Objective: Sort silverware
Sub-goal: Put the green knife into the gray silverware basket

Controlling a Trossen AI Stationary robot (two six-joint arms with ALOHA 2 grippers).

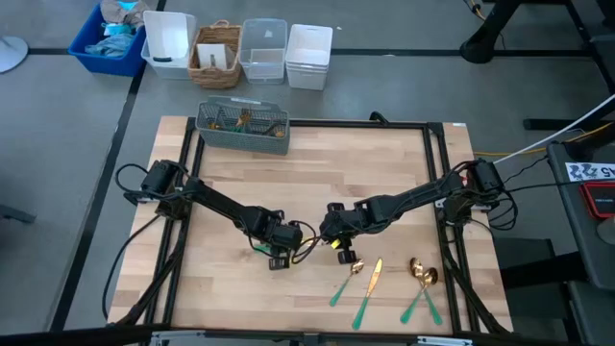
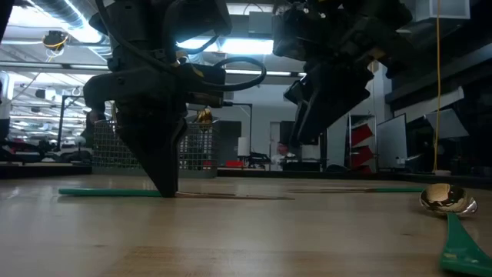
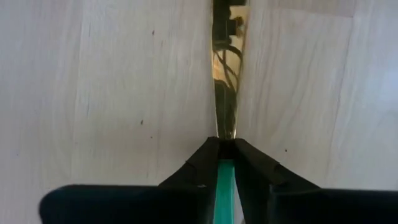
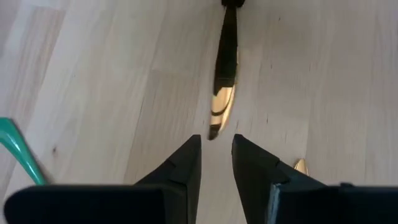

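A knife with a gold blade point(image 3: 227, 68) and a teal handle point(image 2: 108, 192) lies flat on the wooden table, near the middle. My left gripper point(image 1: 279, 255) stands over it, shut on it point(image 3: 226, 144). My right gripper point(image 1: 341, 252) hangs open a little above the table point(image 2: 304, 135). Its fingertips point(image 4: 216, 140) stand just short of the blade's tip point(image 4: 216, 127). More silverware lies toward the near right: another knife point(image 1: 370, 288) and three spoons point(image 1: 421, 279). My left gripper pinches the knife between its two fingers where the teal handle meets the gold blade point(image 3: 226, 163). The fingers point(image 2: 165, 181) come steeply from above and lie across the knife. The knife lies level on the table, handle toward the left edge, blade toward my right gripper.
A grey mesh caddy point(image 1: 243, 127) holding silverware stands at the table's far left. A black frame point(image 1: 432, 154) runs round the table. Beyond the far edge sit a blue bin point(image 1: 106, 38), white bins point(image 1: 288, 53) and a wicker basket point(image 1: 217, 58).
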